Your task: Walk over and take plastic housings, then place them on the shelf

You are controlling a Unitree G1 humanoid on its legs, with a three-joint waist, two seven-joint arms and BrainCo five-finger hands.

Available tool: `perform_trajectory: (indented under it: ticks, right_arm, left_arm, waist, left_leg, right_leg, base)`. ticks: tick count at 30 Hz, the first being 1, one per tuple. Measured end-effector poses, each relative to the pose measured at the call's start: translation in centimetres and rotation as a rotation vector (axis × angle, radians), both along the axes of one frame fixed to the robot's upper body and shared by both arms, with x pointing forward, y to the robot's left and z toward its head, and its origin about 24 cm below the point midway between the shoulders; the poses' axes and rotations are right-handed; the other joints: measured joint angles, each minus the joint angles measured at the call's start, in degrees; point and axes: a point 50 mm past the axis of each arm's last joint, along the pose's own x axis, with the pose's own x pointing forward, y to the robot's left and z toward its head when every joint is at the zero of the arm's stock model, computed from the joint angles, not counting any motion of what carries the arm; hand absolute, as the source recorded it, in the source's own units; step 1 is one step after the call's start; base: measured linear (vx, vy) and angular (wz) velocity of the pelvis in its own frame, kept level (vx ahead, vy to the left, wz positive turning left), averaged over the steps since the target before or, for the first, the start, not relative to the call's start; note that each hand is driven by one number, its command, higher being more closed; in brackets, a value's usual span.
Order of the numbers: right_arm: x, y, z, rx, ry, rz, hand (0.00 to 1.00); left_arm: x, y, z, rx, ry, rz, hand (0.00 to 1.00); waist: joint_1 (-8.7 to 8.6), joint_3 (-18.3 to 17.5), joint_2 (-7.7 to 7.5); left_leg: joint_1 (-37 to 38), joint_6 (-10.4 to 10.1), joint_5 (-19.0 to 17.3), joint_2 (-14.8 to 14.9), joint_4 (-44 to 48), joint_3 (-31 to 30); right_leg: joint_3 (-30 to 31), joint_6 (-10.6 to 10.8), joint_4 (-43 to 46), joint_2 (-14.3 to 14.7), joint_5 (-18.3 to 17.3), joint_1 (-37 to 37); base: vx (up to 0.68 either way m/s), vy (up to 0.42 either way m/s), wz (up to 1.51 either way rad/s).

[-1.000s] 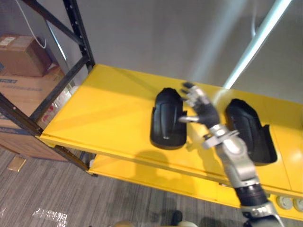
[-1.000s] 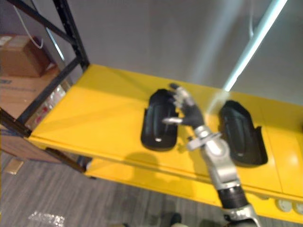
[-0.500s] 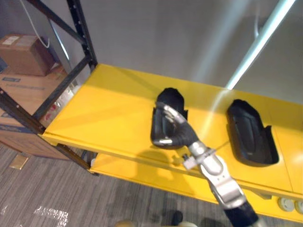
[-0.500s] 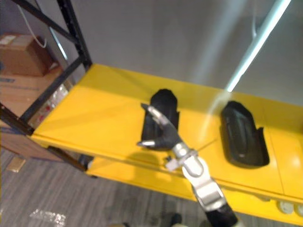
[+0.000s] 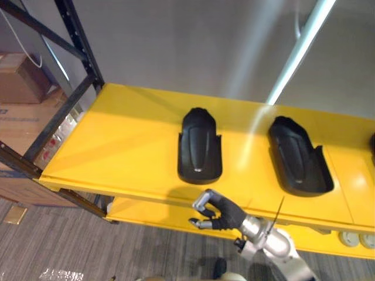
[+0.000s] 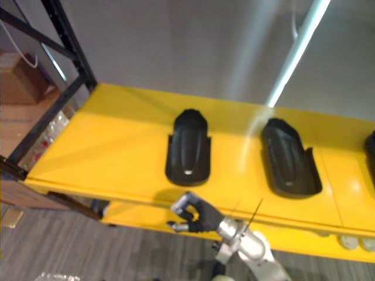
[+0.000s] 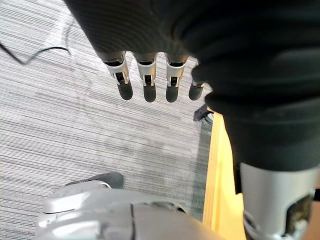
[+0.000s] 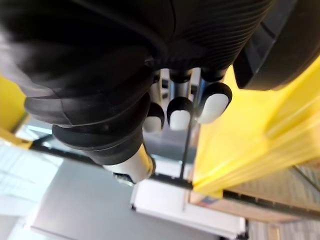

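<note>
My right hand [image 5: 220, 215] hung just below the front lip of the yellow shelf [image 5: 129, 140], fingers curled in on nothing. Two black plastic housings lay flat on the shelf, the left housing [image 5: 200, 146] above that hand and the right housing [image 5: 296, 157] well apart from it. As I judged it, the job was getting clear: draw back low and straight, so no finger caught the lip and jarred the left housing (its near end sat close to the edge). My left hand [image 7: 145, 85] hung over the grey floor [image 7: 60, 125], fingers straight and empty. Cardboard boxes [image 5: 20, 82] and the black rack post [image 5: 79, 41] stood off left, out of my path. The upper shelf's front lip, just past my hand, looked the likelier snag.
</note>
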Motion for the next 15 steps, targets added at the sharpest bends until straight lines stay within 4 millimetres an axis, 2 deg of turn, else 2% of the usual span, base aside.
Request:
perform_trajectory:
  ticks: [4, 6, 10, 15]
  right_arm:
    - [-0.5, 0.6, -1.0, 0.013, 0.068, 0.021, 1.0]
    - [-0.6, 1.2, -3.0, 0.005, 0.166, -0.005, 1.0]
    - [-0.3, 1.7, -5.3, 0.0, 0.256, -0.087, 1.0]
    - [0.7, 1.8, -6.2, -0.047, 0.237, -0.18, 1.0]
  left_arm:
    - [0.3, 0.0, 0.0, 0.004, 0.0, -0.029, 0.0]
    - [0.3, 0.0, 0.0, 0.007, 0.007, -0.031, 0.0]
    - [0.2, 0.0, 0.0, 0.008, 0.02, -0.029, 0.0]
    - [0.5, 0.0, 0.0, 0.009, 0.018, -0.031, 0.0]
  waist:
    - [0.01, 0.0, 0.0]
    - [0.08, 0.0, 0.0]
    - [0.12, 0.01, 0.01]
    - [0.19, 0.01, 0.02]
  left_leg:
    - [0.01, 0.0, 0.0, -0.03, -0.01, -0.03]
    - [0.03, 0.01, 0.0, -0.04, 0.02, -0.08]
    - [0.09, 0.01, 0.0, 0.0, 0.15, -0.26]
    - [0.06, 0.01, 0.02, -0.05, 0.22, -1.56]
  right_leg:
    - [-0.03, 0.0, 0.0, -0.01, 0.0, 0.0]
    - [-0.09, -0.01, 0.0, -0.03, -0.01, 0.06]
    - [-0.27, -0.02, 0.0, -0.03, -0.01, 0.3]
    - [-1.51, -0.05, -0.01, -0.17, -0.06, 1.05]
  base:
    - [0.0, 0.0, 0.0]
    - [0.0, 0.0, 0.0]
    - [-0.01, 0.0, 0.01]
    - [-0.01, 0.002, 0.11]
